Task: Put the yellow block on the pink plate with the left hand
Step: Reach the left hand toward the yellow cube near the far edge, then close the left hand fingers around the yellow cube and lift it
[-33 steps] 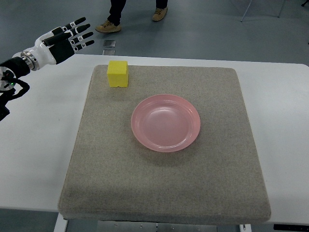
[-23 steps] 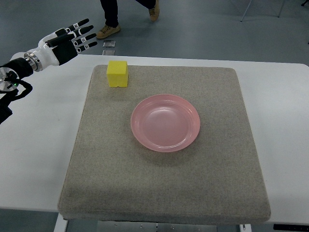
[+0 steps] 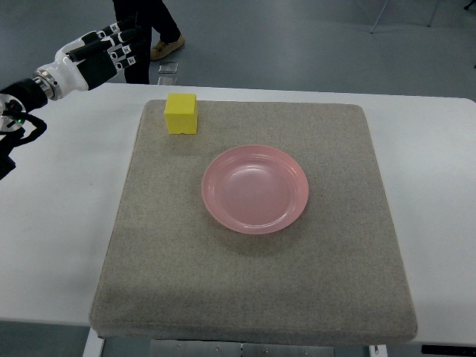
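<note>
Top view, the only camera, looked steeply down on a white table (image 3: 67, 223) that filled most of the frame. Grey-brown felt mat (image 3: 253, 282), roughly square, covered the table's middle from near the upper edge down to the lower edge.

The yellow block (image 3: 181, 113) sat on the mat in its upper left corner, just inside the mat's border, flat on one face and squared to the mat's edges. It stood by itself, with nothing touching it.

The pink plate (image 3: 255, 189) lay near the middle of the mat, slightly above centre, round and shallow with a raised rim. Nothing rested on it. The block was up and to the left of the plate, apart from it, with a strip of bare mat between them.

The left hand (image 3: 97, 56) showed in the upper left of the frame, its arm coming in from the left edge over the table's corner. The hand had a white back and black fingers (image 3: 123, 43) that were stretched out and lightly spread toward the right, grasping nothing. It hung above the far edge of the table, to the upper left of the block and clear of it.

Beyond the table, at the top of the frame, a person's legs (image 3: 145, 30) in dark trousers stood on the grey floor, one tan shoe (image 3: 165, 48) visible, close behind the hand's fingertips in the picture. A small flat grey object (image 3: 168, 69) lay on the floor just beside the table's far edge.
</note>
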`<state>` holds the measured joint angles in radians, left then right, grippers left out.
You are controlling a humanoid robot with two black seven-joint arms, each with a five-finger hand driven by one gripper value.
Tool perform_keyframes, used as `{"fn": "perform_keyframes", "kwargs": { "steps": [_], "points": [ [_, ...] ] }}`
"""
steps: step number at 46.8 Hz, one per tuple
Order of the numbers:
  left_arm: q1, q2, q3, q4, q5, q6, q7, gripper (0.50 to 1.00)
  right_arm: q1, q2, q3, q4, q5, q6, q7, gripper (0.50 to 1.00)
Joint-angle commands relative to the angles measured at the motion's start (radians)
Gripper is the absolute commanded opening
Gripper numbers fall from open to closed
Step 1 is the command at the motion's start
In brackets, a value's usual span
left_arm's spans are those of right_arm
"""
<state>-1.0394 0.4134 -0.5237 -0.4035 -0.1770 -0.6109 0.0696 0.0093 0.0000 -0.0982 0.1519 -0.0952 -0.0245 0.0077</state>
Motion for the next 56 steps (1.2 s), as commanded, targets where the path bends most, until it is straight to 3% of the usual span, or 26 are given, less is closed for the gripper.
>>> {"fn": "perform_keyframes", "kwargs": {
  "steps": [1, 7, 16, 36, 56],
  "points": [
    [-0.004, 0.001, 0.011, 0.0, 0.072, 0.0, -0.002, 0.996, 0.0, 0.0, 0.0, 0.0, -0.001, 0.0, 0.0, 0.924],
    [-0.034, 0.002, 0.01, -0.001, 0.276, 0.0, -0.023, 0.994, 0.0, 0.0, 0.0, 0.0, -0.001, 0.0, 0.0, 0.924],
    [-0.065, 0.002, 0.014, -0.009, 0.568, 0.0, -0.105, 0.992, 0.0, 0.0, 0.0, 0.0, -0.001, 0.0, 0.0, 0.924],
    [-0.226, -0.059, 0.181, -0.038, 1.116, 0.0, -0.116, 0.973, 0.0, 0.0, 0.0, 0.0, -0.001, 0.0, 0.0, 0.924],
    [-0.234, -0.15, 0.363, -0.107, 1.363, 0.293, -0.131, 0.973, 0.0, 0.0, 0.0, 0.0, 0.0, 0.0, 0.0, 0.924]
  ]
}}
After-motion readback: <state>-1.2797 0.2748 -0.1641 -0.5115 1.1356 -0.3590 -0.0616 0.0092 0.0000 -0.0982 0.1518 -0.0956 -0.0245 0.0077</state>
